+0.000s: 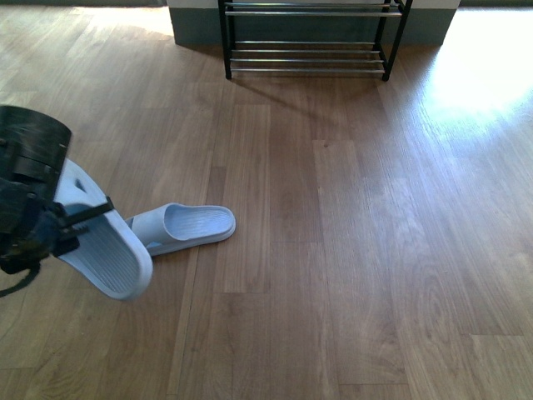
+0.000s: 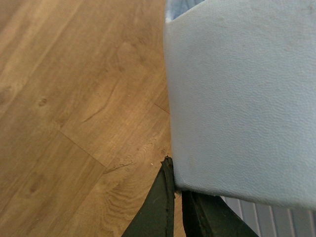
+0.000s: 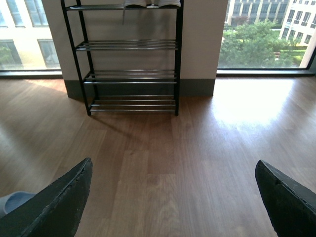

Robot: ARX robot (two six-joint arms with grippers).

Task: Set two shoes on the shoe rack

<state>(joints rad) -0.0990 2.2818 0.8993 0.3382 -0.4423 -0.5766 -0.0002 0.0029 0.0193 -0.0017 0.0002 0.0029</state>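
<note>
Slides first. In the front view the left gripper [image 1: 79,221] is clamped on one pale blue slide [image 1: 104,250], which hangs tilted at the far left and looks to be off the wooden floor [image 1: 333,250]. The second slide [image 1: 187,225] lies flat on the boards just beside it. The shoe rack [image 1: 308,58] stands well apart at the far end of the floor (only its lower tiers show here).

In the left wrist view, the gripped slide's pale rubber fills the right side, with a dark finger [image 2: 160,207] pressed against its edge.

In the right wrist view, the right gripper [image 3: 173,197] is spread wide with nothing between its fingers and faces the rack. White soles [image 3: 148,3] of some footwear sit on the top tier, cut off by the picture's edge.

By my reading, neither slide is racked yet. One is lifted, and both placements are left to do.
</note>
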